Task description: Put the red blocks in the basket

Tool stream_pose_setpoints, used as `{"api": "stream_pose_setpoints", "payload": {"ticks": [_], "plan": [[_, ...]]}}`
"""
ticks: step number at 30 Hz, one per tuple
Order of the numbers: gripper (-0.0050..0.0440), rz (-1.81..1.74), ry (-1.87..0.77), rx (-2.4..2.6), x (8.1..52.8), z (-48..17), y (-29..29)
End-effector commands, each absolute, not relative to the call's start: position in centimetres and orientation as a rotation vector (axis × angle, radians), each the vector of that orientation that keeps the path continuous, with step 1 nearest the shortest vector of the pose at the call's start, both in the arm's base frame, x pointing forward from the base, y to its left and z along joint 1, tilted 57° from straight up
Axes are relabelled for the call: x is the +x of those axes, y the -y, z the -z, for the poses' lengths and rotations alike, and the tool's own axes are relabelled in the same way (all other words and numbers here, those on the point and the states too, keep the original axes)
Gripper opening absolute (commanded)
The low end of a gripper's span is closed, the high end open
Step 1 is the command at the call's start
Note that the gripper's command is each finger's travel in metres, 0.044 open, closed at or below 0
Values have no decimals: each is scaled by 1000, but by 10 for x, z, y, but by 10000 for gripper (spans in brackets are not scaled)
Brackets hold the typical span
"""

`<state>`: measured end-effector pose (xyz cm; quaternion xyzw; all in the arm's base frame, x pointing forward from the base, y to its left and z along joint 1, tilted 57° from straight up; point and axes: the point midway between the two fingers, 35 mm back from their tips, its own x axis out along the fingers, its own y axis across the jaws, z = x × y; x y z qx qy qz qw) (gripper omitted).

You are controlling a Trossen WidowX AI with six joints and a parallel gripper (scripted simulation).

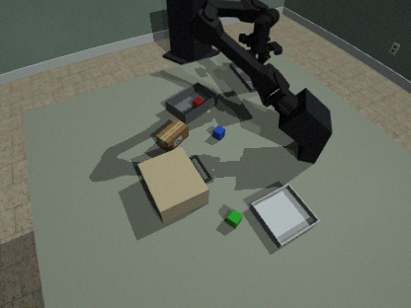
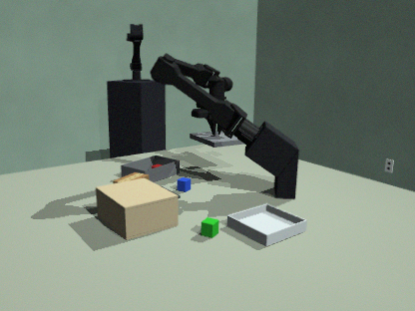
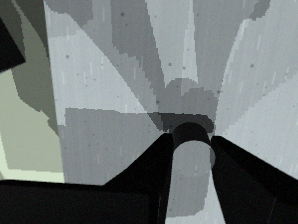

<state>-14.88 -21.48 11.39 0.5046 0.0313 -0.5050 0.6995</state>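
My gripper [image 2: 215, 132] [image 3: 190, 143] is shut on the round knob of the grey lid [image 1: 240, 77] [image 2: 204, 138] [image 3: 95, 150]. It holds the lid in the air, to the right of the dark grey box. The box [image 1: 187, 116] [image 2: 151, 174] stands open on the table. A red block [image 1: 198, 102] [image 2: 157, 166] lies inside it. The pale shallow basket [image 1: 280, 215] [image 2: 266, 223] stands upright and empty at the front right. The tan drawer unit [image 1: 173, 180] [image 2: 140, 199] has a dark handle [image 1: 202, 169]; its drawer looks shut, and its inside is hidden.
A blue block [image 1: 218, 132] [image 2: 184, 184] lies in front of the open box. A green block [image 1: 234, 218] [image 2: 209, 227] lies between the drawer unit and the basket. A brown carton [image 1: 172, 134] [image 2: 132, 177] lies behind the drawer unit. A dark pedestal [image 1: 183, 35] [image 2: 136, 120] stands behind.
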Motion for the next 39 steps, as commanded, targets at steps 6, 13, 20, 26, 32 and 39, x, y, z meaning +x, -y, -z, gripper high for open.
{"api": "stream_pose_setpoints", "payload": {"ticks": [6,13,20,26,32,39], "plan": [[0,1146,13,1243,-153,-105,210],[0,1146,13,1243,-131,-79,241],[0,1146,13,1243,-119,-65,258],[0,1146,13,1243,-115,-61,264],[0,1146,13,1243,-107,-52,275],[0,1146,13,1243,-105,-50,277]]}}
